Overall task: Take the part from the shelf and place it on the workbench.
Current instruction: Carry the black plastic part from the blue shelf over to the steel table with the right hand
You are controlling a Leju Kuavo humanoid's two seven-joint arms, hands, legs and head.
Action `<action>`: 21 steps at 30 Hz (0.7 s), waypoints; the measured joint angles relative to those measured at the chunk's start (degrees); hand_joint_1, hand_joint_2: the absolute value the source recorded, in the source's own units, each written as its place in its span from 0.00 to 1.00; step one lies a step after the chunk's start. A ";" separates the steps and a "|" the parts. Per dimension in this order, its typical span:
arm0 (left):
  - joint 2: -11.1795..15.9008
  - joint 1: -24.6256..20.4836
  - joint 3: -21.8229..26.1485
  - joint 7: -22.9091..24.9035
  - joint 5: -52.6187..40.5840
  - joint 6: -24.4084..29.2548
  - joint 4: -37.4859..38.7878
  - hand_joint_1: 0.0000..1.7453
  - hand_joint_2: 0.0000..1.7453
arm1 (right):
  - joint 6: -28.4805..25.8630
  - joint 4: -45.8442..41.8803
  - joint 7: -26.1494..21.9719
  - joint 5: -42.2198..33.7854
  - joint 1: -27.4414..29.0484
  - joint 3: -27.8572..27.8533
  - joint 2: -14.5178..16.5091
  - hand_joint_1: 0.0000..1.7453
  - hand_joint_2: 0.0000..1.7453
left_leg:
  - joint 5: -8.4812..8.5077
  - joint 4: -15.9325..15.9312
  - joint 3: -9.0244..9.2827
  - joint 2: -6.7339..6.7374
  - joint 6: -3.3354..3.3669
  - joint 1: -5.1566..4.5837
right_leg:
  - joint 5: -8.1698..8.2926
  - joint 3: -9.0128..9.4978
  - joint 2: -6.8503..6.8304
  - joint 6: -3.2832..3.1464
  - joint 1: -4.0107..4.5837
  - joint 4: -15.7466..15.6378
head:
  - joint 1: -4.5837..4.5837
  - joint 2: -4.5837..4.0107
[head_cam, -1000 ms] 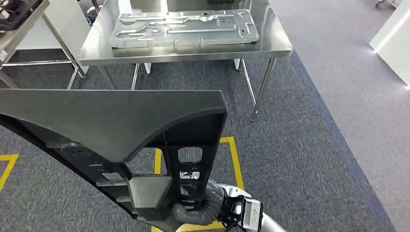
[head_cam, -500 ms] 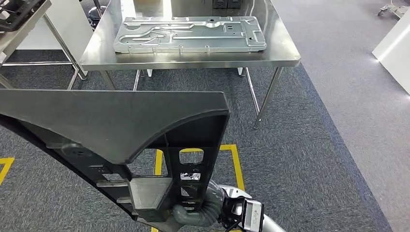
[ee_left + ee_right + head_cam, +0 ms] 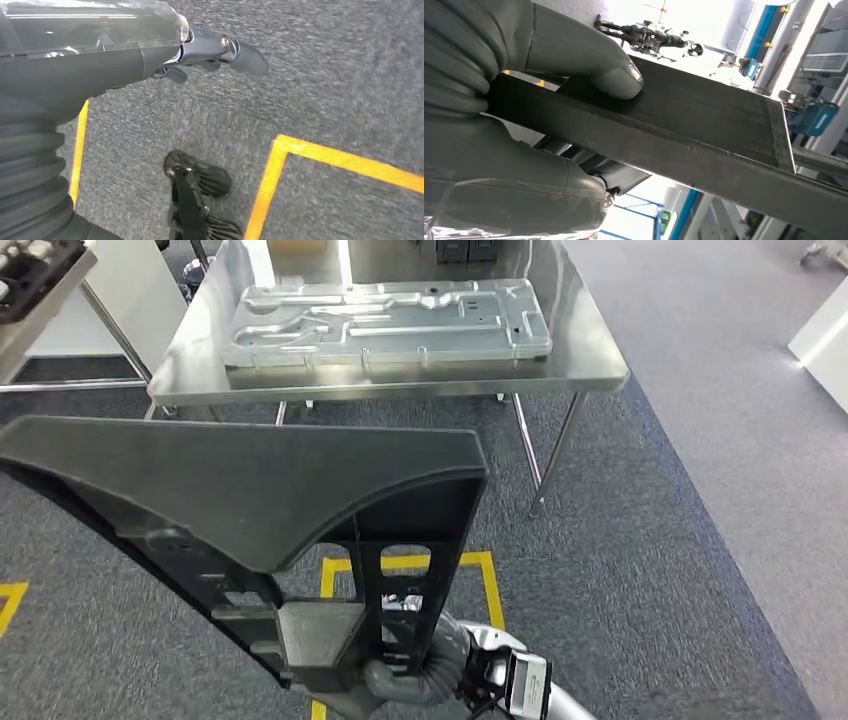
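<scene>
I carry a large black moulded part [image 3: 250, 490], a broad flat panel with a ribbed frame below it, in front of my body. My right hand [image 3: 400, 678] grips its lower end from underneath. In the right wrist view the thumb [image 3: 589, 60] presses on the part's dark flat face [image 3: 704, 120]. The steel workbench [image 3: 590, 365] stands ahead across the carpet, apart from the part. My left hand [image 3: 125, 55] hangs over the floor, holding nothing, its dark fingers [image 3: 240, 50] stretched out.
A silver stamped metal plate [image 3: 385, 320] covers most of the workbench top. A second table [image 3: 50, 310] with a black object stands at far left. Yellow tape [image 3: 490, 575] marks the grey carpet; paler floor and a white unit [image 3: 825, 340] lie to the right.
The whole picture has shifted, so the camera moved; the workbench now sits slightly lower and nearer. The black part stays in my right hand's grip.
</scene>
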 joint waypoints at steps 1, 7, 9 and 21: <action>0.02 -0.06 0.00 -0.02 -0.01 -0.03 0.00 0.00 1.00 | 0.00 -0.02 0.00 0.00 -0.01 -0.01 0.00 0.96 1.00 | -0.94 3.73 -2.25 0.07 -0.17 0.08 | -0.43 0.62 -0.06 -0.21 -0.04 -0.20 | -0.01 0.00; 0.05 0.37 0.01 -0.18 -0.50 -0.26 0.00 0.00 1.00 | 0.11 0.12 0.00 0.78 0.29 -0.05 0.00 0.96 1.00 | -1.37 4.65 -8.86 0.35 -0.14 0.03 | -3.71 4.56 -0.06 -0.39 0.07 -0.29 | -0.01 0.00; 0.15 0.37 0.07 -0.35 -0.84 -0.39 0.00 0.00 1.00 | -0.50 0.22 0.00 1.00 0.28 -0.07 -0.02 0.96 1.00 | 3.81 -1.93 -7.51 1.44 0.60 -0.30 | -4.86 5.83 -0.24 -0.06 0.32 -0.20 | 0.01 0.00; 0.16 0.32 0.63 -0.62 -2.13 -0.78 -0.07 0.00 1.00 | -2.73 0.29 0.00 0.13 0.43 -0.43 -0.70 0.96 1.00 | 2.95 -5.37 -1.63 0.09 2.35 0.14 | -9.88 -4.41 -0.30 3.20 -0.57 13.86 | -0.01 0.00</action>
